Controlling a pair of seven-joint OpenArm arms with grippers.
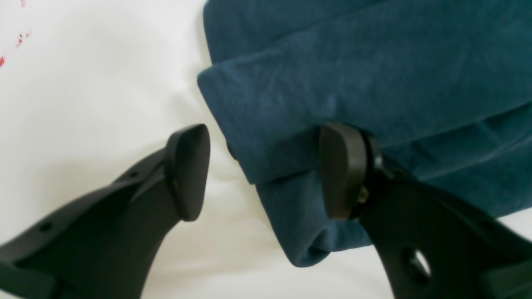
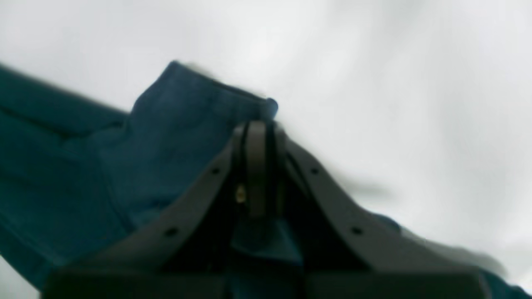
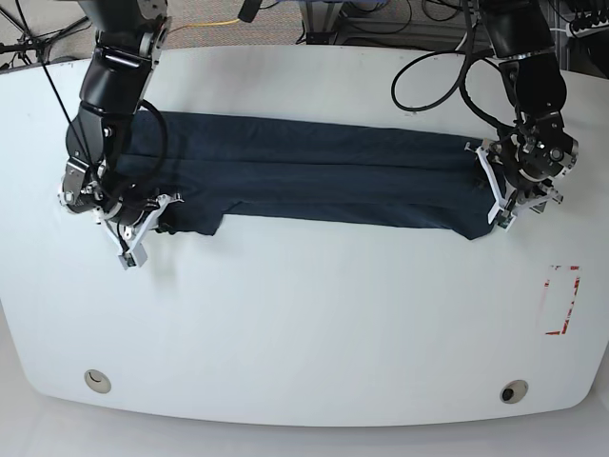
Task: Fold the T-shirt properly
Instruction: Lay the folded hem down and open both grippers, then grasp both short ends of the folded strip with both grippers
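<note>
The T-shirt is dark navy and lies folded into a long band across the white table. At its right end in the base view, my left gripper stands open. In the left wrist view the left gripper straddles a folded edge of the T-shirt: one finger rests against the cloth and the other sits over bare table. At the band's left end my right gripper is shut. In the right wrist view the right gripper pinches the T-shirt, and a cloth corner shows past its tips.
A red marking lies on the table near its right edge. Cables trail over the back of the table by the left arm. Two round fittings sit near the front edge.
</note>
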